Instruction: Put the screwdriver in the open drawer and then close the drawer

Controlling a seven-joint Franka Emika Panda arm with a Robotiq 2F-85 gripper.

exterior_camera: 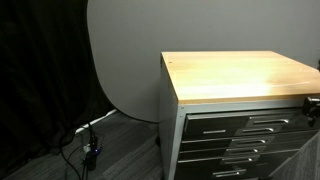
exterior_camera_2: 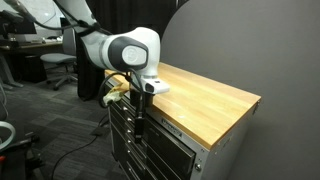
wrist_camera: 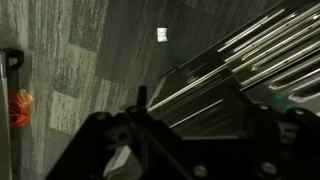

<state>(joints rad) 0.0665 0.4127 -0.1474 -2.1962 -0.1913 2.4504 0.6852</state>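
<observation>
The screwdriver cannot be made out in any view. The drawer (exterior_camera: 228,120), dark grey with a silver bar handle, is topmost in the cabinet (exterior_camera: 170,130), right under a pale wooden top (exterior_camera: 240,75). Whether it stands open cannot be told.

The gripper (exterior_camera_2: 140,118) hangs fingers-down in front of the upper drawers, just off the top's front edge. The wrist view shows its jaws dark and apart, with a gap between them. That view looks past the stacked handles (wrist_camera: 250,60) to grey carpet (wrist_camera: 80,50).

Behind the cabinet stand a round grey backdrop (exterior_camera: 125,50) and a black curtain (exterior_camera: 40,70). Cables (exterior_camera: 88,140) lie on the floor beside it. A chair (exterior_camera_2: 62,62) stands well behind the arm (exterior_camera_2: 130,48).
</observation>
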